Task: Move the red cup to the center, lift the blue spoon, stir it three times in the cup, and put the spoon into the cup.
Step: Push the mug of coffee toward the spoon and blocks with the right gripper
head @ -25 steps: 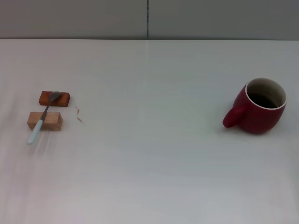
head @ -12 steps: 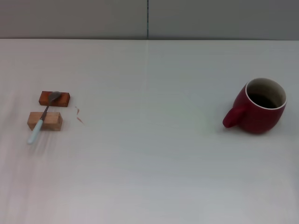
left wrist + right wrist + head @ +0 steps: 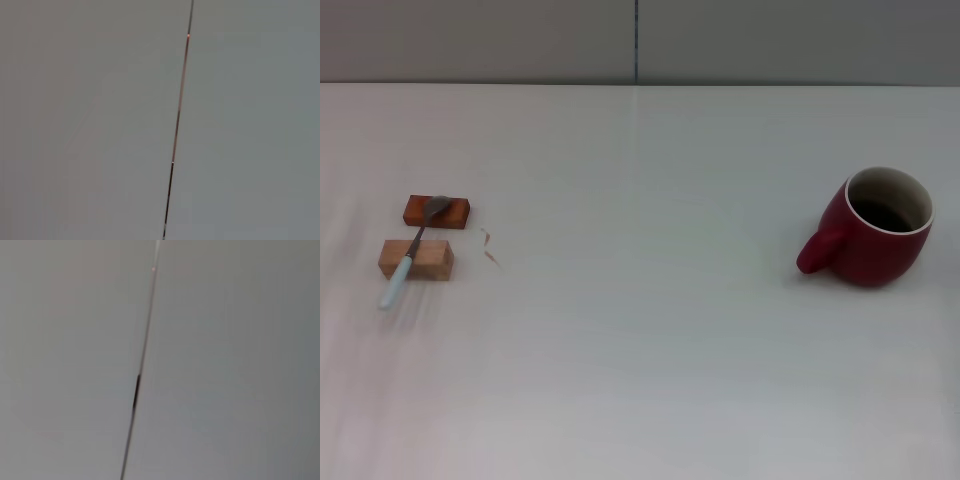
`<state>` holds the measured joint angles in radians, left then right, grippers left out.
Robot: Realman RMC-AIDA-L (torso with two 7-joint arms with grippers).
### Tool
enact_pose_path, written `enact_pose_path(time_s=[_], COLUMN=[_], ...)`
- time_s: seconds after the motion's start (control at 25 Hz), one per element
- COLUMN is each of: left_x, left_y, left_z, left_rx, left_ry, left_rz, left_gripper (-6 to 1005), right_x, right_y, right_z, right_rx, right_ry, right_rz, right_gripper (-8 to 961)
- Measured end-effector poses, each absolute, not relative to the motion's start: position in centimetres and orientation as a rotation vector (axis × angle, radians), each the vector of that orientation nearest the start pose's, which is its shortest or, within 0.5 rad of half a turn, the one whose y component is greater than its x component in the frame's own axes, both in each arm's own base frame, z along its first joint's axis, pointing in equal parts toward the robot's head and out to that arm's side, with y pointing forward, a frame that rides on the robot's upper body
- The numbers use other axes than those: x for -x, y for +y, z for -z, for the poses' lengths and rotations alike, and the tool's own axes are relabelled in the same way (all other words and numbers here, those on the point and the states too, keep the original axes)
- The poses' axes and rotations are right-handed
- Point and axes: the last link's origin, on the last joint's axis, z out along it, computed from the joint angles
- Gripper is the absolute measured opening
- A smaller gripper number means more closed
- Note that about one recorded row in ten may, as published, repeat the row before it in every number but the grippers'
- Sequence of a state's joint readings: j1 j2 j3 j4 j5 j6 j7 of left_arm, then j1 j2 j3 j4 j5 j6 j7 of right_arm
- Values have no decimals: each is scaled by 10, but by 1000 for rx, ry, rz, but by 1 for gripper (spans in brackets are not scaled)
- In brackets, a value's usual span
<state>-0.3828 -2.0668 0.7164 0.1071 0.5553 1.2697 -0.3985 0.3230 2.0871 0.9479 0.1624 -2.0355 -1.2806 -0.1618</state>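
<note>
Since neither arm's fingers show, I cannot tell their state; the rounded dark-red ceramic mug (image 3: pixel 876 228) looks heavy, rigid, glossy: grip its loop handle (image 3: pixel 817 252).

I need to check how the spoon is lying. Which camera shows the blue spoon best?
The head view. There the blue spoon lies across two wooden blocks, far on the left of the table. Both wrist views show only a plain grey surface with a thin seam, no spoon.
</note>
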Motion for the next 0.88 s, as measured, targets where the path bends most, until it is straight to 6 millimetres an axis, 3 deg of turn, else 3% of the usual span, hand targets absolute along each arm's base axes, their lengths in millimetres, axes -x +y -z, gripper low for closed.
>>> enact_pose_path(time_s=[0.16, 0.36, 0.48, 0.88], left_x=[374, 374, 373, 371], left_y=[313, 314, 315, 316], left_z=[-60, -61, -62, -62], left_rx=[1319, 1319, 1318, 1318], left_ry=[-594, -588, -586, -582], left_rz=[780, 780, 782, 788], left_gripper=[847, 847, 847, 846], right_x=[-377, -376, -368, -357], right_y=[294, 295, 296, 296], right_z=[-29, -30, -19, -2], right_rx=[1277, 1298, 1385, 1481], right_ry=[383, 283, 156, -62], right_rz=[-313, -204, -114, 44], right_gripper=[143, 74, 32, 32])
